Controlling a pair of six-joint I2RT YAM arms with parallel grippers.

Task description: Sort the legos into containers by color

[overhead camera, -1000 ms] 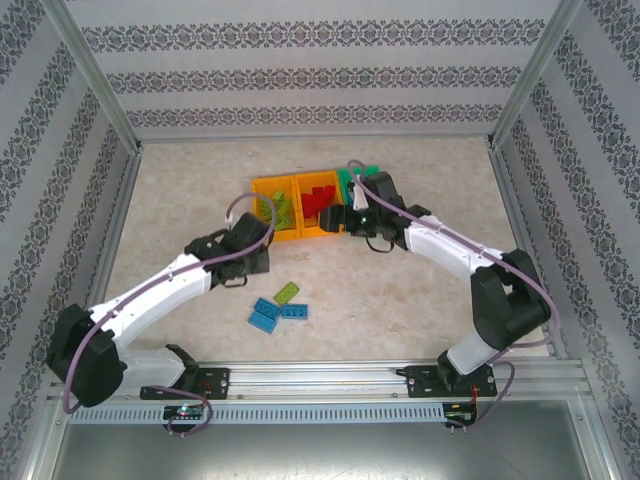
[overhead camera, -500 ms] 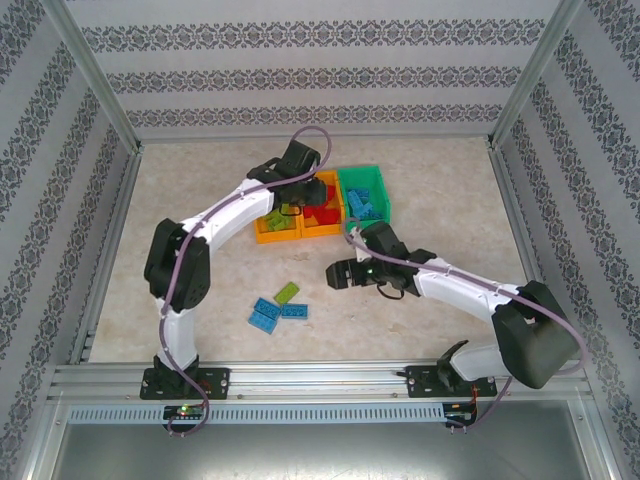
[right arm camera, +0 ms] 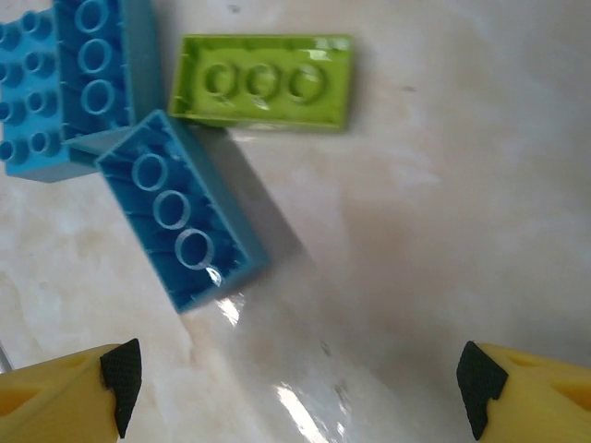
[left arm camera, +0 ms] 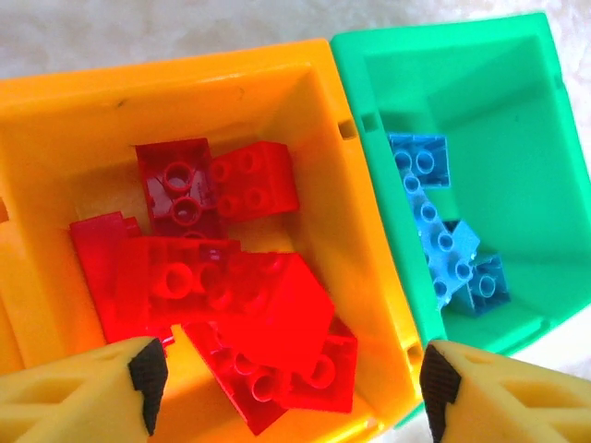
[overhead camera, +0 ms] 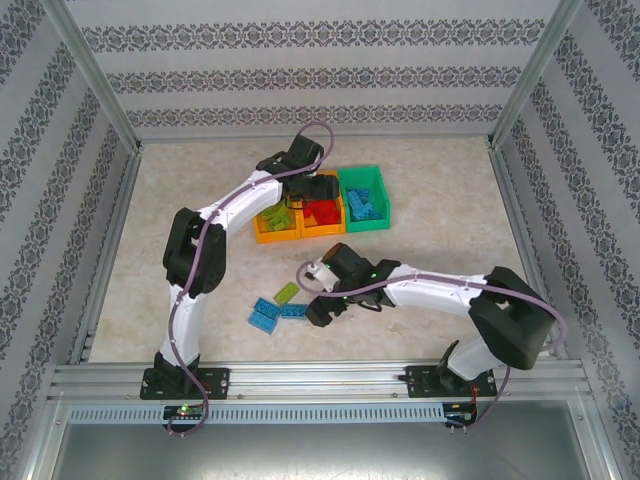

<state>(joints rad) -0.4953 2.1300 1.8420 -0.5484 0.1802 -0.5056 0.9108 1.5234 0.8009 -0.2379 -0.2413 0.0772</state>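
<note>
Hovering left hand [left arm camera: 286, 388], jaws apart and empty, over orange bin [left arm camera: 355, 231] of reds [left arm camera: 268, 314]. Holding right hand [right arm camera: 295, 378] apart above worktop [right arm camera: 443, 185], over 3 blues [right arm camera: 180, 212], 1 lime [right arm camera: 263, 81]. Next: descend on nearest blue, clamp, carry to green bin [left arm camera: 517, 138].

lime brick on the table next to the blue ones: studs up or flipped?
Flipped. The lime brick shows its hollow underside, with three round tubes inside the rim facing the right wrist camera. No studs are visible on it.
</note>
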